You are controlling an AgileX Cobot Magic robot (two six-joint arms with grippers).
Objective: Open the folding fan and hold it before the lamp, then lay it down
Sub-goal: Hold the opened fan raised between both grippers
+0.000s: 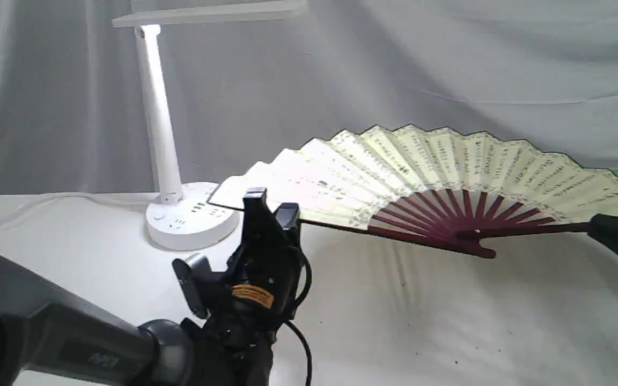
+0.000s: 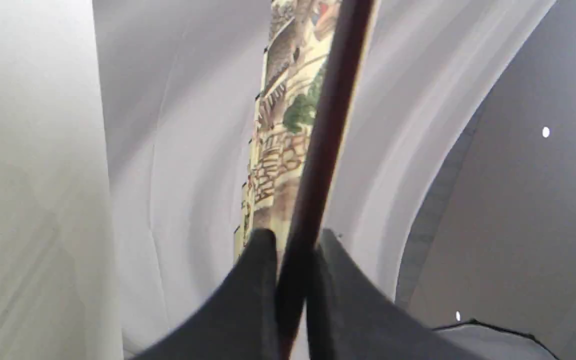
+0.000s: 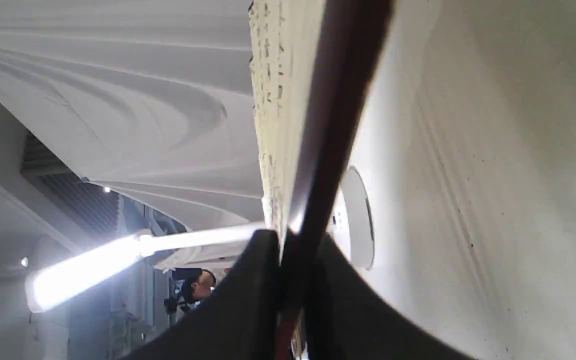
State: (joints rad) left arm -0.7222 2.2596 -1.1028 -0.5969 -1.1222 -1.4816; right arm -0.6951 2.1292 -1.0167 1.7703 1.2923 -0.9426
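Left side first: lamp stands just beyond the L jaws, its light bar cut off up top. L jaws are pressed onto the L guard rib of the folding fan; wrist cam shows dark wood pinched betw. both pads. Fan runs from L jaws across to R jaws, fully spread, looks lifted off the bench, pivot nearer the R jaws. R jaws likewise clamp the R guard rib.

Risks, imo: only thin ribs are gripped, so pulling the jaws apart could tear the leaf. A slip at either end and the fan drops askew. Leaf corner by the L jaws sits close to the lamp base and could knock it.

Hard to tell: R jaws mostly out of frame in the wide view, and whether leaf touches base. Wrist views blurry.
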